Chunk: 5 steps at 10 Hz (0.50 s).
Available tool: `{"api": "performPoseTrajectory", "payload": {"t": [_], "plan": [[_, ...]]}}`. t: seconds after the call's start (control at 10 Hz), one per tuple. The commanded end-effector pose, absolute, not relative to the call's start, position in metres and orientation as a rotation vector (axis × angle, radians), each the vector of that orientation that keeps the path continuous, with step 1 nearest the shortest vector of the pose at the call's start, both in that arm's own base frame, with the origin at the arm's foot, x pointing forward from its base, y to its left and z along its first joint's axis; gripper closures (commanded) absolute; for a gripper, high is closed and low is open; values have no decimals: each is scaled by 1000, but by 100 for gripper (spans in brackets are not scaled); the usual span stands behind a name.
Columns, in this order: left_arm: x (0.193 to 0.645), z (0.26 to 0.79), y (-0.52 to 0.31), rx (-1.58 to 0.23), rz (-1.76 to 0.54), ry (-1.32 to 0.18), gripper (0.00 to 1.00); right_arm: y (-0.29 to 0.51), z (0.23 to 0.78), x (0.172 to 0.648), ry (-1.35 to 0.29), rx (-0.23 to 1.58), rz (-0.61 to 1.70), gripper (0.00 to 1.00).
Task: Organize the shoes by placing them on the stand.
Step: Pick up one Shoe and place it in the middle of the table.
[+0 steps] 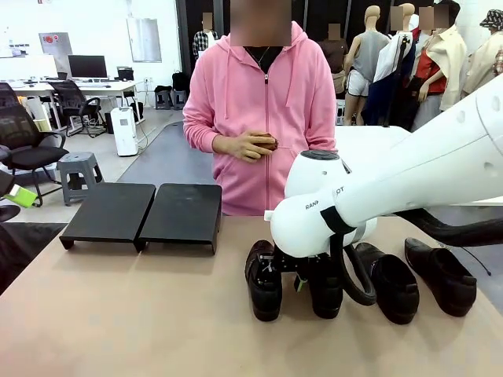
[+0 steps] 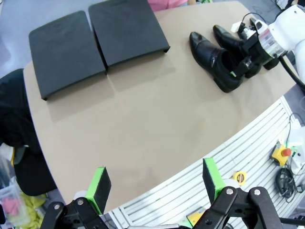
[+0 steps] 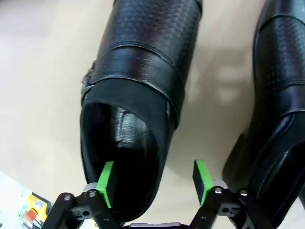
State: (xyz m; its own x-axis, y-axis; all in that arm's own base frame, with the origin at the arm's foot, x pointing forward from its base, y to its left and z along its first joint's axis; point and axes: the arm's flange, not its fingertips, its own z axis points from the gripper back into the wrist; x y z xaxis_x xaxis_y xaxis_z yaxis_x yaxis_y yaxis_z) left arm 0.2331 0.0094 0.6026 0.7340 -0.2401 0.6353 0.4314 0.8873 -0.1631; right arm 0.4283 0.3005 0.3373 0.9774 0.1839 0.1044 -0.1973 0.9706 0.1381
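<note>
Right between the right gripper's [image 3: 152, 175] spread fingers is one shoe's [image 3: 143, 71] side wall, one pad inside, nothing squeezed yet. Off to its left the stand [image 1: 141, 214] sits well apart; left gripper [image 2: 155, 183] wide open too.

Partial black lettering — "RAN" and "OT" — reads on the right arm [image 1: 318, 210], nothing else legible
</note>
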Motion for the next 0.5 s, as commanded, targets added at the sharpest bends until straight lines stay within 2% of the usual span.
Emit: {"api": "performPoseTrajectory", "payload": {"t": [0.0, 0.4], "plan": [[233, 602, 10, -324, -389, -649, 0, 304, 345, 431, -107, 167, 237, 100], [233, 602, 10, -324, -389, -649, 0, 301, 348, 429, -202, 176, 174, 100]]}}
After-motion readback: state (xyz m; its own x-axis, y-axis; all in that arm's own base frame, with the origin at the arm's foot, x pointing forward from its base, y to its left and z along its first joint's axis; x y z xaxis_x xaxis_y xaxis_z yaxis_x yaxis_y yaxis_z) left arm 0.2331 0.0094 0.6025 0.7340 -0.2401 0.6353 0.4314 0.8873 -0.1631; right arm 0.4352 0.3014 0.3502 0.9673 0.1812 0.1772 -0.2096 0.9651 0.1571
